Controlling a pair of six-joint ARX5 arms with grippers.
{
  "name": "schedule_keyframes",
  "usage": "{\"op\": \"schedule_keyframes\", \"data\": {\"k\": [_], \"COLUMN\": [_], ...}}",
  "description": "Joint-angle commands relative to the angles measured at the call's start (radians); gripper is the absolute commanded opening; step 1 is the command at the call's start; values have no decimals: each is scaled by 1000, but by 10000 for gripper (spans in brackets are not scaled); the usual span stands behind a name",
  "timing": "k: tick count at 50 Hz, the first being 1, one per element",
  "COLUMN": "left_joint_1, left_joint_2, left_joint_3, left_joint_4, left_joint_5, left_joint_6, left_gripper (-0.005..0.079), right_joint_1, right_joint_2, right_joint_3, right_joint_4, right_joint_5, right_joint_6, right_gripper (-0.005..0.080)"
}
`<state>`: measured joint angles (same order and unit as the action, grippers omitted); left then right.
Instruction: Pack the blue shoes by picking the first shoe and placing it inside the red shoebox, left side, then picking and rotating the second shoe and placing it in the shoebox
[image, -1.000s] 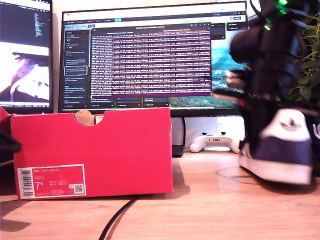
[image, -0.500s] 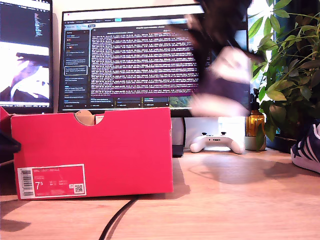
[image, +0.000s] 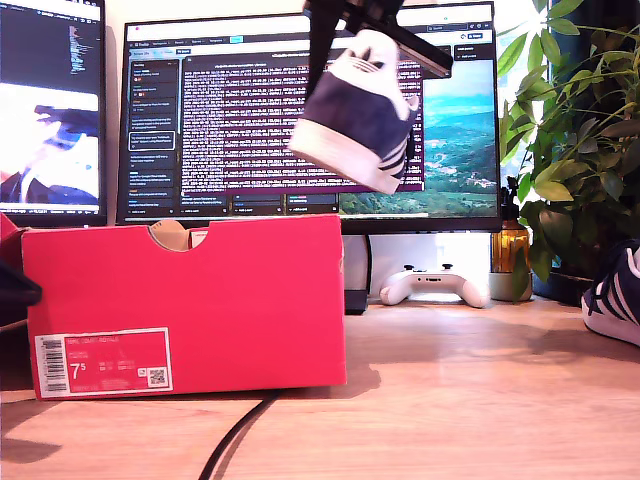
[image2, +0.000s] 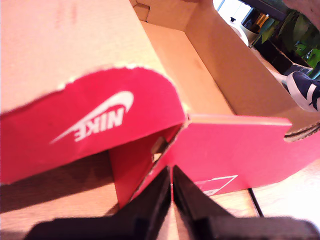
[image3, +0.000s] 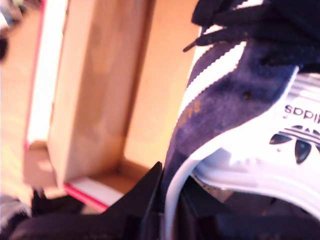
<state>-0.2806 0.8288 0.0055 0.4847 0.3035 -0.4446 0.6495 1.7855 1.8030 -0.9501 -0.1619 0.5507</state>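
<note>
**Shoe held in the air above the red shoebox**

My second gripper (image3: 167, 200) had its jaws clamped on the heel collar of the first blue shoe (image: 355, 120); the second wrist view showed the white heel tab with black trefoil and the navy suede side pinched between the dark jaws. In the exterior view that shoe hung well above the red shoebox (image: 185, 305), over its end toward the exterior view's right, tilted, white sole facing down and toward the box. It touched nothing but the gripper. The arm above it was mostly cut off by the frame edge.

The shoebox sat on the table (image: 450, 400), open on top, white label marked 7.5 at its lower corner, half-round notch in the top edge. The second wrist view looked down into its bare cardboard inside (image3: 100, 85); no shoe was seen in there, picture blurred.

My first gripper (image2: 171, 192) sat low, just beside the shoebox's end wall and its open lid with the white Nike logo. Jaws were pressed together, holding nothing. Not clearly seen in the exterior view.

The second blue shoe (image: 615, 305) lay on the table well apart from the shoebox, at the exterior view's right edge, partly cut off. Also seen past the box in the first wrist view (image2: 304, 92).

Behind the shoebox: a monitor (image: 250, 110), a white game controller (image: 430, 285), a leafy plant (image: 580, 130). A black cable (image: 235, 440) ran out from under the box.
</note>
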Motion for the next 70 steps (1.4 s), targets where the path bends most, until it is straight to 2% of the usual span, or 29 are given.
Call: {"op": "schedule_keyframes", "data": {"k": [1, 7, 13, 32, 70], "left_joint_1": [-2, -2, -2, -2, -2], "left_joint_2": [3, 3, 3, 3, 3], "left_joint_3": [-30, -30, -30, -30, -30], "left_joint_4": [10, 10, 10, 10, 11], "left_joint_5": [-5, -5, -5, -5, -5], "left_joint_6": [7, 7, 7, 7, 7], "left_gripper": [-21, -21, -21, -21, -21], "right_joint_1": [21, 35, 61, 129, 166], "right_joint_2": [23, 58, 104, 288, 480], "right_joint_3": [34, 52, 96, 354, 366], "right_joint_4": [37, 51, 64, 24, 99], "right_joint_5": [-3, -50, -53, -74, -101], "right_joint_6": [37, 70, 82, 97, 130], "right_gripper": [-13, -13, -13, -13, -13]}}
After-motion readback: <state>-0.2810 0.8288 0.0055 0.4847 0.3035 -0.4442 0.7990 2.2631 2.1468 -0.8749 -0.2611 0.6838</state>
